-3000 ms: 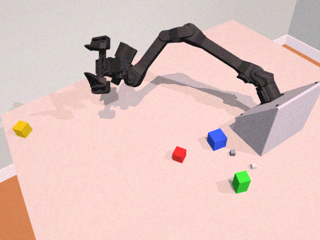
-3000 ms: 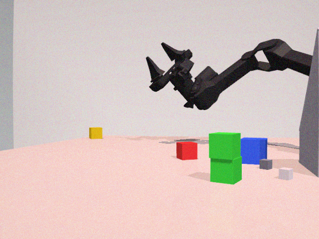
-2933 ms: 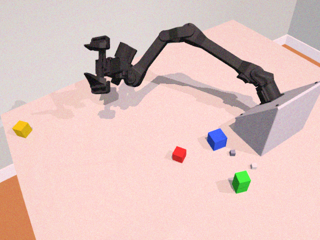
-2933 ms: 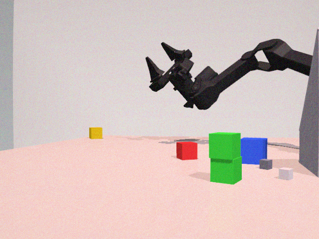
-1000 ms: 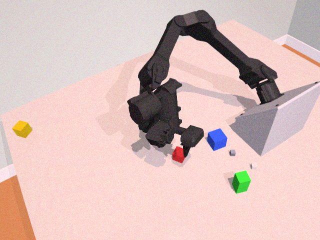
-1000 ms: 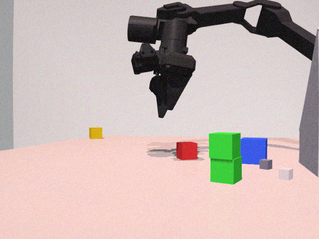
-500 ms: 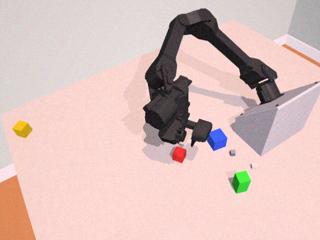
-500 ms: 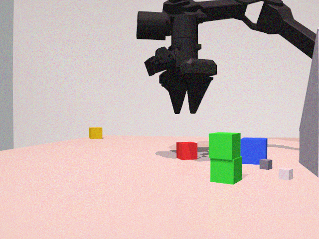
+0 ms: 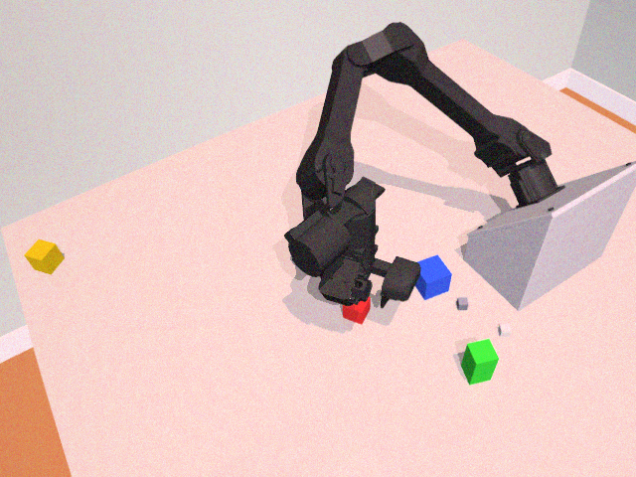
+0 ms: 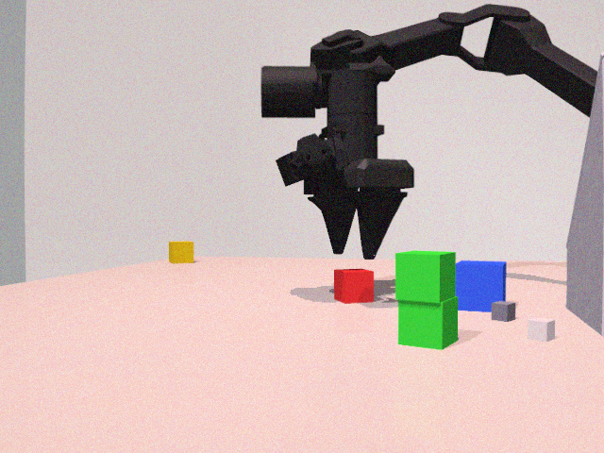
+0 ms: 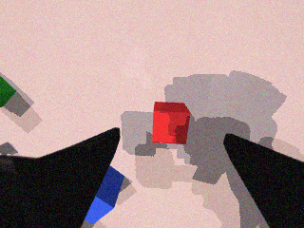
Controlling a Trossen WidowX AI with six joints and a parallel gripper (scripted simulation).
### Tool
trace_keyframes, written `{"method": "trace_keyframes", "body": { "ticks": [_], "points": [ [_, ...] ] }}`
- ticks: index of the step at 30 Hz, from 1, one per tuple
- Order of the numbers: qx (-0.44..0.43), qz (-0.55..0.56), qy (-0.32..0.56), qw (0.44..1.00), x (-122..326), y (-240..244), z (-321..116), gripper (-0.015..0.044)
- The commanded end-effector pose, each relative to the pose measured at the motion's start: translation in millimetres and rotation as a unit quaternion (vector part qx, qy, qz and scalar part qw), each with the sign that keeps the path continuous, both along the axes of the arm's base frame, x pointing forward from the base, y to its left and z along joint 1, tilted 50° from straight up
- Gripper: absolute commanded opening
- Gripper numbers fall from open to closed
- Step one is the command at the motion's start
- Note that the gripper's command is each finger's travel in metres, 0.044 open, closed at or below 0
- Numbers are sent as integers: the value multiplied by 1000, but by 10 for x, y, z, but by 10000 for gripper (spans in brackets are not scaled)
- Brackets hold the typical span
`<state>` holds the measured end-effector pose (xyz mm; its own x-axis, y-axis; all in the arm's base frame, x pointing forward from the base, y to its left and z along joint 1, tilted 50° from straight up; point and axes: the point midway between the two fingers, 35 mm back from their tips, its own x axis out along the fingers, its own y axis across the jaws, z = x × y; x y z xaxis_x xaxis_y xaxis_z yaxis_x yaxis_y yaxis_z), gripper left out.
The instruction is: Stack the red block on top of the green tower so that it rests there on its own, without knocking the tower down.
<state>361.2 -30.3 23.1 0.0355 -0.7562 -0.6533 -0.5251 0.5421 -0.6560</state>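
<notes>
Top: oblique, from above worktop (image 9: 231, 385); exterior: near worktop (image 10: 243, 390) level; wrist: close, downward; all share red block (image 9: 355, 311) (image 10: 353, 286) (image 11: 168, 124).

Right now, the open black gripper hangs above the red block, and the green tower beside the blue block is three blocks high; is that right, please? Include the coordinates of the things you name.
Not quite: the exterior view shows that the green tower (image 9: 479, 362) (image 10: 426, 299) is two blocks high, not three. The open black gripper (image 10: 353, 256) (image 11: 171, 135) does hang above the red block (image 9: 356, 310) (image 10: 353, 286) (image 11: 168, 124).

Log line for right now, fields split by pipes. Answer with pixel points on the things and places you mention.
end effector (image 10: 353, 256) (image 11: 171, 135): open, above red block | red block (image 9: 356, 311) (image 10: 353, 286) (image 11: 168, 123): on table, ungrasped | green tower (image 9: 479, 362) (image 10: 425, 299): two blocks, upright | stacking: not done
</notes>
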Motion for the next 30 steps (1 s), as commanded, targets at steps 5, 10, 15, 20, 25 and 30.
{"method": "trace_keyframes", "body": {
  "ticks": [5, 10, 15, 20, 25, 30],
  "points": [
    [-2, 1, 1, 1000, -3, -98, -70, 440],
    [-3, 1, 1, 1000, 1, -159, -123, 440],
    [-3, 1, 1, 1000, 4, -220, -174, 440],
    [-3, 1, 1, 1000, 4, -282, -224, 440],
    [-4, 1, 1, 1000, 3, -325, -258, 440],
    [-4, 1, 1, 1000, 3, -325, -258, 440]
  ]
}}
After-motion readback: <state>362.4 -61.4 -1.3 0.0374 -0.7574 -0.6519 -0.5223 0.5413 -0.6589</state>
